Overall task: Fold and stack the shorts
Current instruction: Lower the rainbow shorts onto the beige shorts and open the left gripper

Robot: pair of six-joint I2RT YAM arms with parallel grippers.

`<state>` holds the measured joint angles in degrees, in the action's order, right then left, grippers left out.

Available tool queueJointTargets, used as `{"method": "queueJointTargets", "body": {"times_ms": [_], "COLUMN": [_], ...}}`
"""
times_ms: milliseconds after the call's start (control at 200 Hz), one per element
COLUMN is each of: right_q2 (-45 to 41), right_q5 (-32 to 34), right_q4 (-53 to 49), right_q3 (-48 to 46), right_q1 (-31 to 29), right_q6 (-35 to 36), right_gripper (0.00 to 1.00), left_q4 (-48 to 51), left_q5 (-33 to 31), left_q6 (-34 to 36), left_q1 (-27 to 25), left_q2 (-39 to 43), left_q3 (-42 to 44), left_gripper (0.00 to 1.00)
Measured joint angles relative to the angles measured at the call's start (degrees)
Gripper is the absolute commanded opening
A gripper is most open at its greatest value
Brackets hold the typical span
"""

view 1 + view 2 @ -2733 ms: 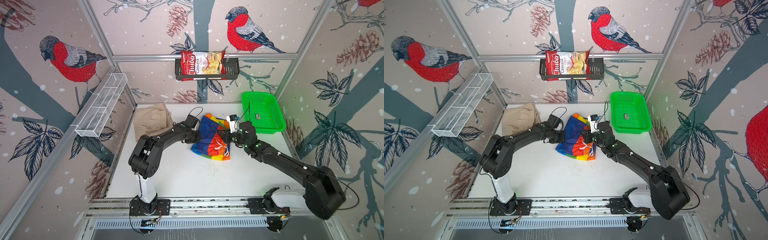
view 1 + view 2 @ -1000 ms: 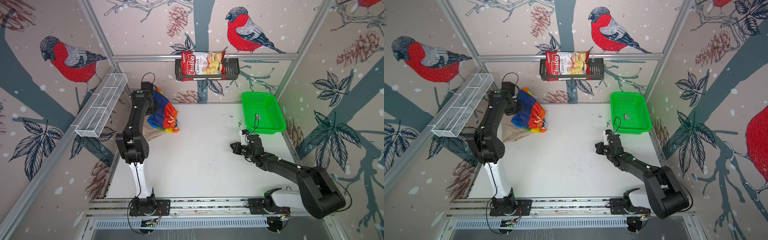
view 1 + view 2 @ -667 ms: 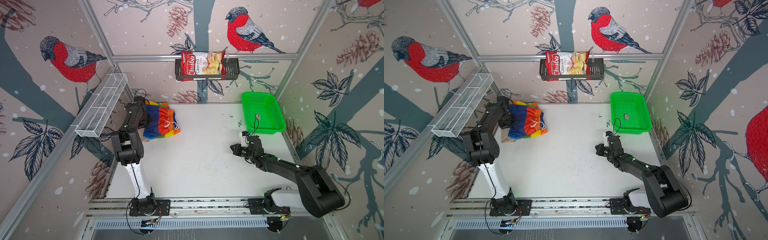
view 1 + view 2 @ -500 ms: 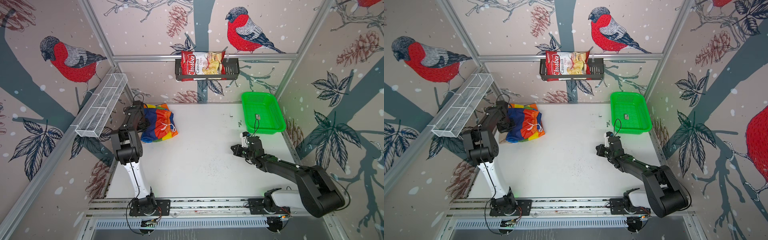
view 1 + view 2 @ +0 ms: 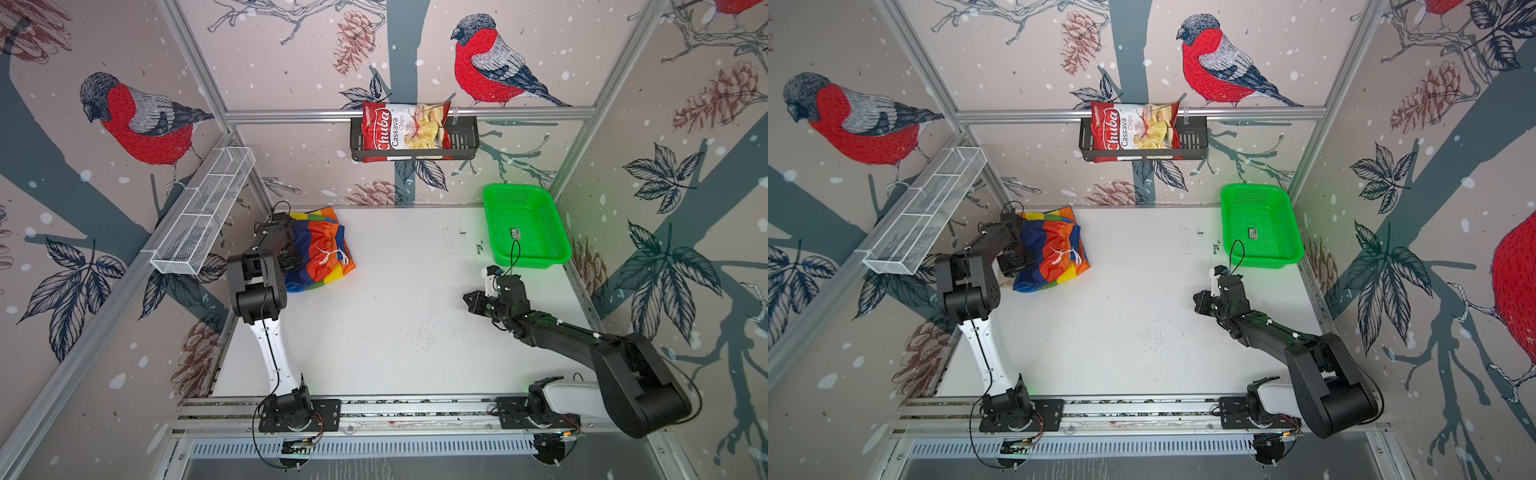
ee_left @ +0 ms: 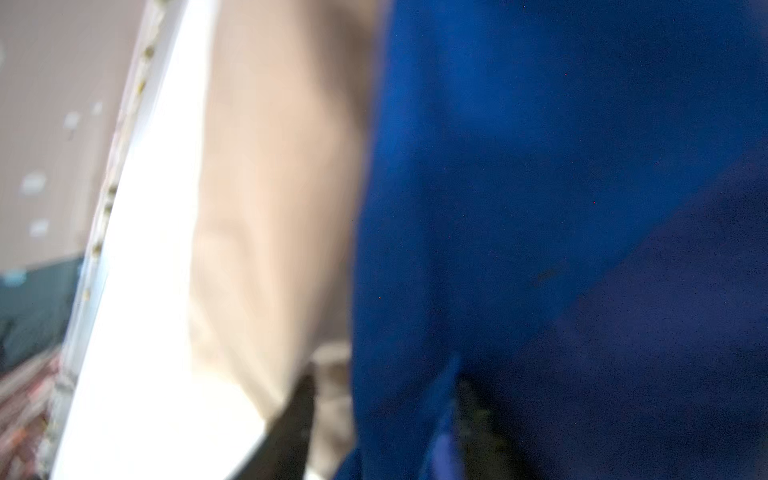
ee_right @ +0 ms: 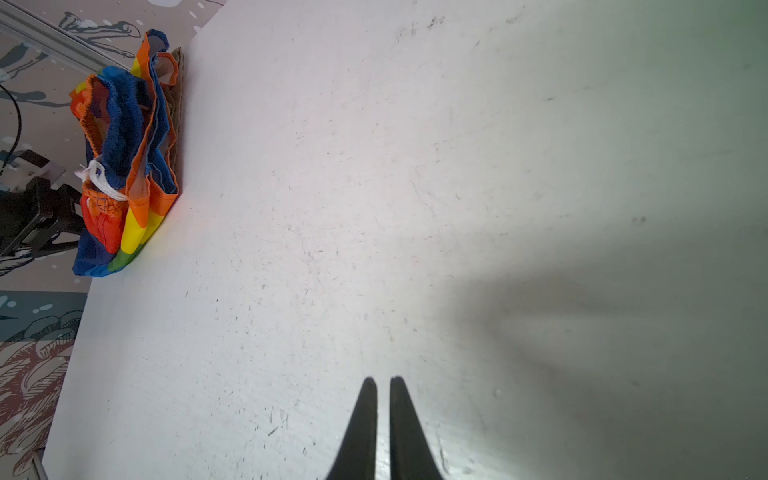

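White tabletop [image 5: 395, 332], walled with bird-print panels. The left gripper [image 5: 1014, 266] is at the left edge of the rainbow shorts [image 5: 322, 249], low against the blue cloth. Its jaws are about half open, though the top views show it only partly, and the left wrist view is filled with blurred blue and beige fabric. The right gripper [image 7: 383, 380] has its fingers almost together with nothing between them, low above bare table in front of the green basket [image 5: 536, 208].

Change from a second ago: the rainbow shorts, then hanging lifted from the left gripper, now lie in a folded bundle in the back left corner, white drawstring uppermost. They rest on the beige shorts [image 6: 266, 166]. The right gripper has hardly shifted.

The rainbow pair covers nearly all of the beige pair, which shows in the right wrist view only as a thin brown edge [image 7: 178, 83]. In both top views the left forearm and wrist hide the stack's left side.

On the back wall, a black rack [image 5: 461, 141] holds a chips bag [image 5: 405, 131]; a white wire shelf [image 5: 203, 216] hangs on the left wall.
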<state>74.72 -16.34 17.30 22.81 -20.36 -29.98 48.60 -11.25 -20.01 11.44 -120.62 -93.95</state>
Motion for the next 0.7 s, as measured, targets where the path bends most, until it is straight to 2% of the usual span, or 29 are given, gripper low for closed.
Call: {"method": "queueJointTargets", "body": {"times_ms": [115,215,335,395,500,580,700], "right_q2": [-0.31,-1.18,-3.52,-4.87,-5.70,-5.73,-5.75], "right_q5": [0.00,0.02,0.26,1.16,1.31,1.46,1.51], "right_q4": [-0.04,-0.57,-1.57,-1.60,-1.90,-2.40,-2.58], "right_q3": [0.00,0.17,0.52,0.74,1.46,2.21,2.56], "right_q1": [0.11,0.15,0.28,0.44,0.52,0.52,0.52], "right_q6": [0.00,0.00,0.02,0.02,0.07,0.11,0.13], "right_gripper": [0.14,0.16,0.15,0.11,0.02,0.01,0.00], "left_q4": [-0.04,-0.74,-3.48,-4.74,-6.27,-7.13,-8.57], "left_q5": [-0.92,-0.87,1.27,2.89,4.85,5.64,6.91], "left_q6": [-1.68,-2.34,-2.03,-1.68,-0.96,-1.01,-1.38], "left_q1": [-0.09,-0.59,-1.05,-1.14,-1.16,-1.42,-2.27], "left_q2": [6.43,15.56,26.10,29.14,29.44,26.64,21.09], "left_q3": [1.73,5.33,10.88,13.11,13.77,12.59,12.07], "left_gripper": [0.60,0.61,0.46,0.31,0.10,0.04,0.02]}}
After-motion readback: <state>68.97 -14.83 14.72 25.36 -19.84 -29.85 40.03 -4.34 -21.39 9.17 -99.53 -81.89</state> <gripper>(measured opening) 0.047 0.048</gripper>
